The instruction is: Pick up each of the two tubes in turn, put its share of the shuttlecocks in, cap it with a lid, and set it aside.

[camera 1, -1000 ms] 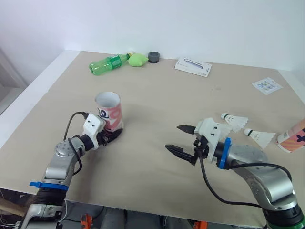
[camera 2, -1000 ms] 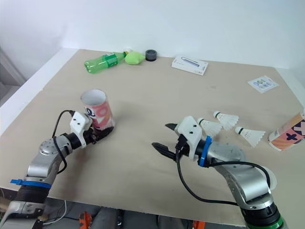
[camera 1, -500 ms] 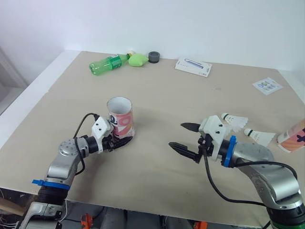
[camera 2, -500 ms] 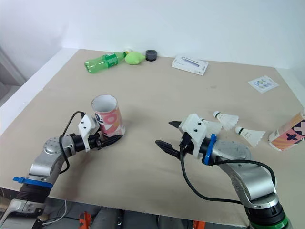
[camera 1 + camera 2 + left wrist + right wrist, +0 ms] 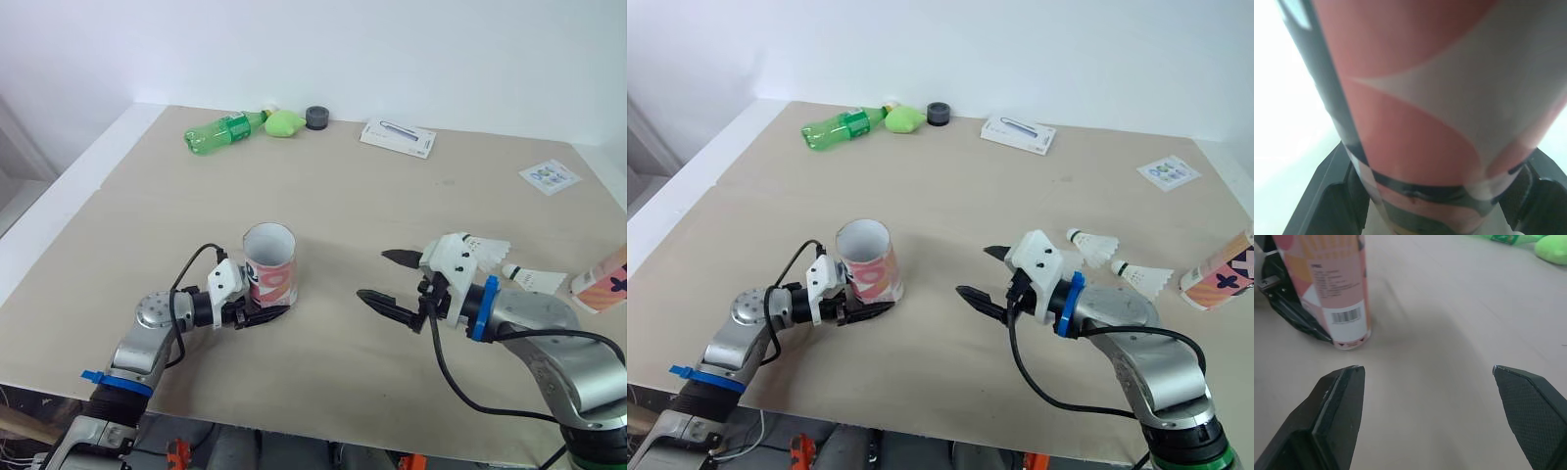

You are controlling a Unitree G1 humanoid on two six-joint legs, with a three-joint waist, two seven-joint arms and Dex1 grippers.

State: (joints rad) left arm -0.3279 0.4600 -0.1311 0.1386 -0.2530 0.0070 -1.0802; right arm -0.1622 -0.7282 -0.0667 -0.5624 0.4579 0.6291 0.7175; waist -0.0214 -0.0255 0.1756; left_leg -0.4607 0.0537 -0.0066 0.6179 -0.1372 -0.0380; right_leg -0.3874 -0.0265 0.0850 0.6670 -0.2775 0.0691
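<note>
Left end effector: the left end effector [image 5: 263, 305] has its two black fingers closed around the base of the pink-and-white cardboard tube [image 5: 270, 266].
Held tube: upright with its mouth open, near the front of the beige counter [image 5: 343, 206]; in the left wrist view its pink-and-white wall [image 5: 1440, 98] sits between the fingers.
Right end effector: the right end effector [image 5: 373, 275] has its fingers spread wide and holds nothing, pointing toward the tube but well apart from it.
Shuttlecocks: three white feather shuttlecocks [image 5: 485, 246] [image 5: 534, 280] lie on the counter just behind the right arm.
Second tube: a pink-and-white tube with dark marks [image 5: 600, 279] lies at the counter's right edge.
Far edge: a green plastic bottle [image 5: 223, 130] on its side, a light green lump [image 5: 284, 121], a dark grey round lid [image 5: 315, 117], a flat white box [image 5: 397, 137].
</note>
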